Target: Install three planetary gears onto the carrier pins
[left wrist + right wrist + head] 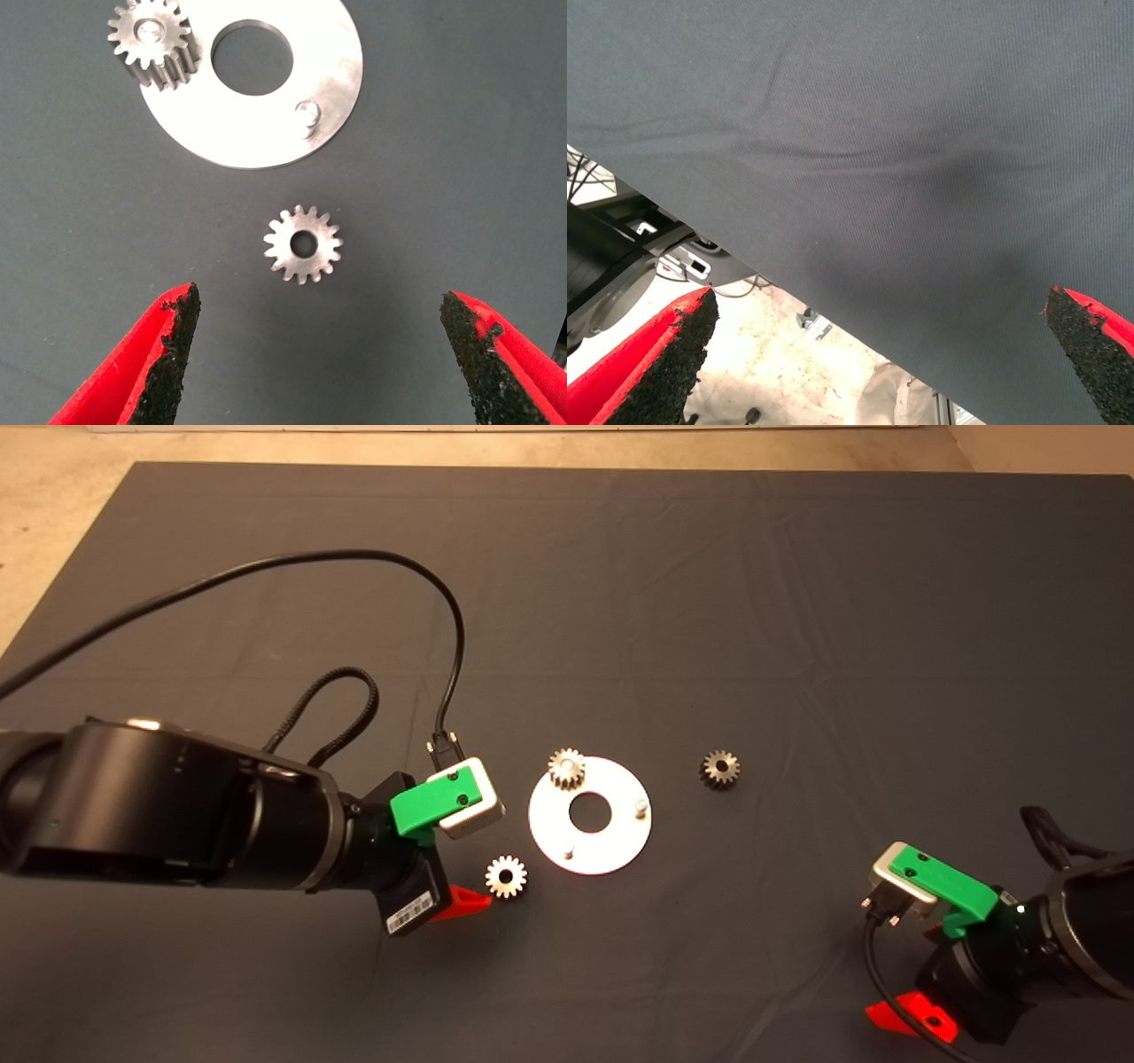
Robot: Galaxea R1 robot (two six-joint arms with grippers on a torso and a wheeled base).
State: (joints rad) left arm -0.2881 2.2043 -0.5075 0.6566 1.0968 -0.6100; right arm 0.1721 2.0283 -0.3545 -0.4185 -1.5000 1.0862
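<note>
On dark mat [709,602], silvery toothed gear [303,244] lies flat beside disc [337,80].

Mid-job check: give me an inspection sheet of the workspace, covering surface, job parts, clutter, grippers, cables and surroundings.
Surface: dark mat, wrinkled.
Job parts: carrier disc flat on mat; one gear on pin; two bare pins; loose gear beside the disc near the left gripper; second loose gear on the disc's other side.
Clutter: nothing seen.
Grippers: left gripper open, over the near loose gear; right gripper open, parked at the mat's lower right, holding nothing.
Cables: black cable loops over the mat to the left wrist camera.
Surroundings: pale floor beyond the mat.
</note>
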